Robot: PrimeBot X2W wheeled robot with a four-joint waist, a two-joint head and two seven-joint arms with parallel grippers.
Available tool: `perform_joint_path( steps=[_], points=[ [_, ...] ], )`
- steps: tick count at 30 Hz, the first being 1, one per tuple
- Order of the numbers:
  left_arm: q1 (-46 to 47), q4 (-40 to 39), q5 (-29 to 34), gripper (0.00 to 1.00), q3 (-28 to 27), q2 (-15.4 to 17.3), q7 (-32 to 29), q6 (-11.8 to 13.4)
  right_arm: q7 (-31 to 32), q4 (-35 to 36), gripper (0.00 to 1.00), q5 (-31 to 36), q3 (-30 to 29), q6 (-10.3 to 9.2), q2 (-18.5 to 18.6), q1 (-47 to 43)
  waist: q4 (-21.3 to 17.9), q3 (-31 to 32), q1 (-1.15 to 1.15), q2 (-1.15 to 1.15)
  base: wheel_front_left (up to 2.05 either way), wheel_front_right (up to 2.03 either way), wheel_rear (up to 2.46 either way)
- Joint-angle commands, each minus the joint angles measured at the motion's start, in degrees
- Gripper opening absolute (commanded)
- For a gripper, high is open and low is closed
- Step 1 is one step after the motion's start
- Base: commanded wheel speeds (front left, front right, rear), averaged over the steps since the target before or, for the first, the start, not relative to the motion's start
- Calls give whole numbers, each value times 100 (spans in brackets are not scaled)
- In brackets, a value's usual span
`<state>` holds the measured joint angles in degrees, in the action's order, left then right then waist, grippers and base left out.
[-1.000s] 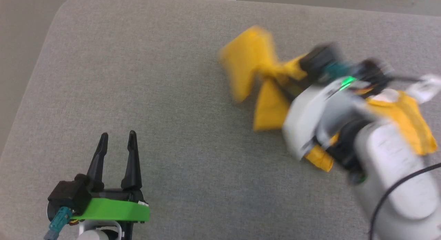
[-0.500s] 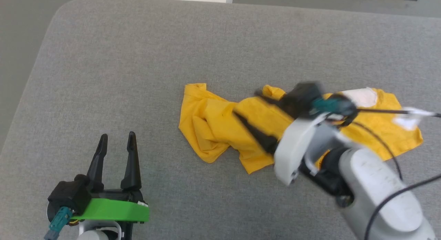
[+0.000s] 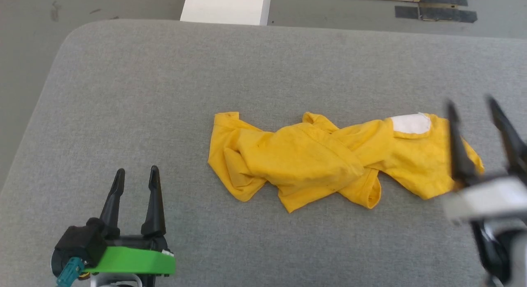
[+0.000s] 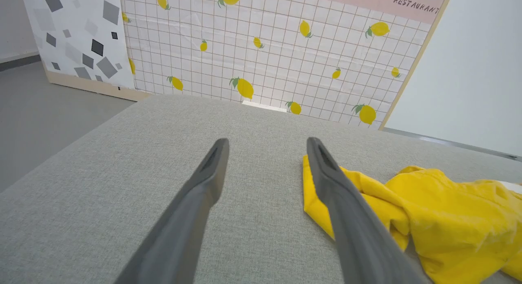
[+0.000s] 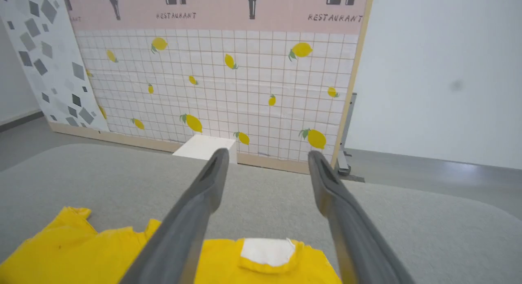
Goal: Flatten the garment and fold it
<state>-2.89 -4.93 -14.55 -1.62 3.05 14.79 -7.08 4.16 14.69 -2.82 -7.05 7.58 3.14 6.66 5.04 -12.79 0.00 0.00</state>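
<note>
Lying crumpled in the head view, the garment [image 3: 313, 159] is stretching sideways as a twisted yellow heap right of the middle of the grey worktop [image 3: 164, 93], with a white patch [image 3: 410, 123] showing near its right end. The left hand [image 3: 136, 172] is hovering at the lower left, well apart from the cloth, fingers spread and holding nothing. The right hand [image 3: 469, 102] is showing blurred at the right edge, fingers parted and empty. One finger is crossing in front of the cloth's right end, but is not touching it.

In the left wrist view, the left hand [image 4: 267, 140] is pointing across the worktop, open, with a corner of the garment [image 4: 448, 219] lying just beside its right finger.

In the right wrist view, the right hand [image 5: 268, 153] is gaping above the garment [image 5: 61, 251], the white patch [image 5: 267, 251] sitting between its fingers.

The cloth is looking twisted at its middle, so pinching several layers at once would probably be dragging the whole bundle instead of spreading it. Pulling from one end alone could be tightening the twist or sliding the shirt toward the worktop's right edge.

Counting: one garment, one white patch, two hands, both empty.
</note>
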Motion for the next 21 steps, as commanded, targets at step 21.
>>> perform_joint_path(
  steps=[21],
  points=[
    [1730, 461, -11, 100, 1750, 1268, -1702, -41, -736, -242, 100, -759, -1235, -9, -25, -915, -256, -222, 0, 0, 0, 0, 0]
  ],
)
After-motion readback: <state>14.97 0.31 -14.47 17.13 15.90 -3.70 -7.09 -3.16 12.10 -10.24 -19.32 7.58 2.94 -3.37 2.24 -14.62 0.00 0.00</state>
